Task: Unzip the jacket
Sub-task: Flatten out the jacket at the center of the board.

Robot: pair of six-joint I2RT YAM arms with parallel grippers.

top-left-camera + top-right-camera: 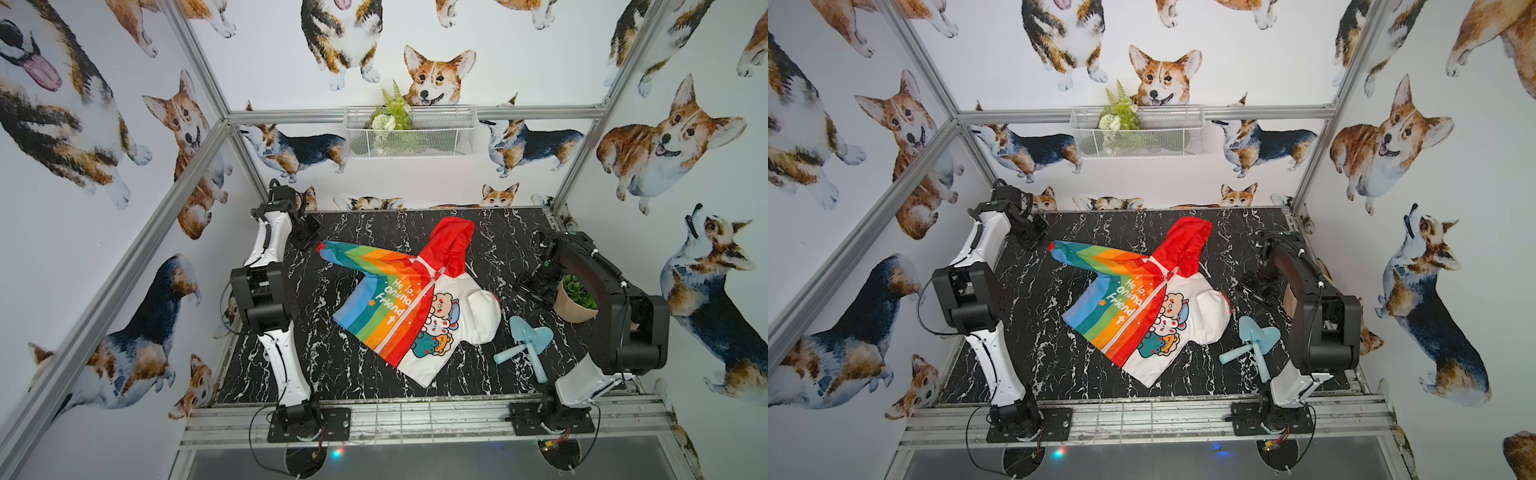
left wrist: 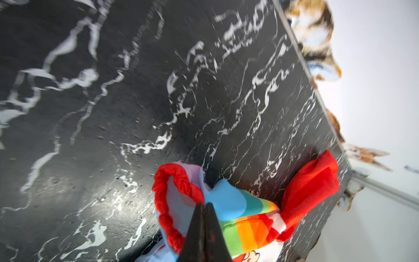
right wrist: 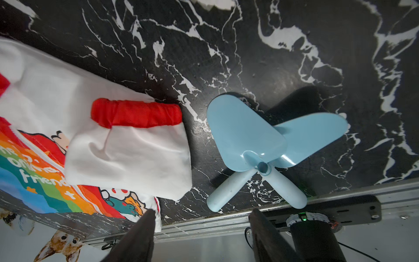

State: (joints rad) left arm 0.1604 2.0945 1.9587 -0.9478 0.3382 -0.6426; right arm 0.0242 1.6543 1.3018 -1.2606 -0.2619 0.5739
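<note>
The jacket (image 1: 409,307) lies front-up in the middle of the black marbled tabletop (image 1: 316,353), red hood (image 1: 451,245) toward the back wall, white zipper (image 1: 419,299) done up from collar to hem. Left hand (image 2: 205,205) is at the rainbow sleeve's red cuff (image 2: 161,204), fingers pressed tight together; whether any cloth is nipped between them, can't tell. Right hand (image 3: 201,217) hangs with fingers well apart, holding nothing, near the folded white sleeve (image 3: 127,154) and two blue scoops (image 3: 244,133).
</note>
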